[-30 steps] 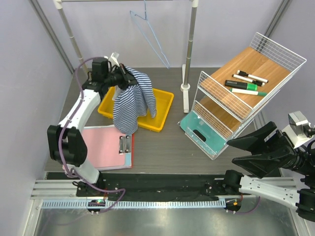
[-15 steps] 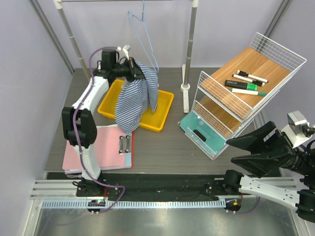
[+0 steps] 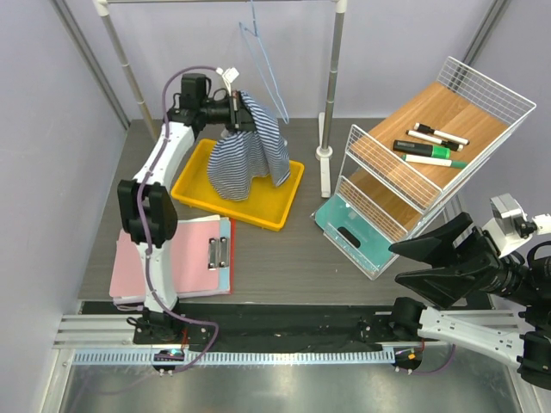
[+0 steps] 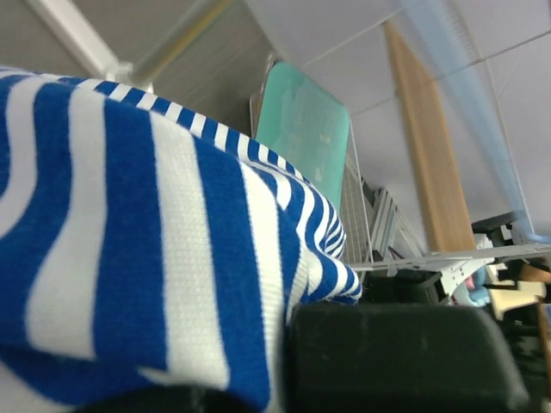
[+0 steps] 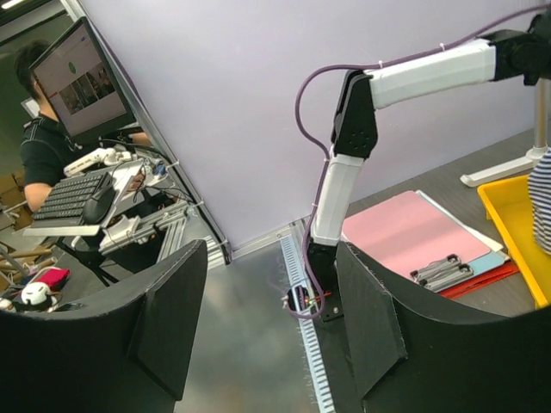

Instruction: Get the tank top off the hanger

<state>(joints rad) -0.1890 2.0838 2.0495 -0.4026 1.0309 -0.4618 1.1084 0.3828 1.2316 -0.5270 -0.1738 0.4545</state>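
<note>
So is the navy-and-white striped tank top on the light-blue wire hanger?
No, the left gripper holds the tank top; the hanger hangs bare.

Overhead view: bright, even, diffuse light; only soft, short shadows fall on the table [image 3: 293,258] beside the yellow tray [image 3: 288,185], and a pale sheen streaks the metal strip [image 3: 284,387] along its near edge. Left wrist view: the tank top [image 4: 129,241] is sharp at close range, the hanger [image 4: 465,95] behind it blurred. Right wrist view: sharp throughout; the right gripper [image 5: 269,258] is a near-black silhouette.
</note>
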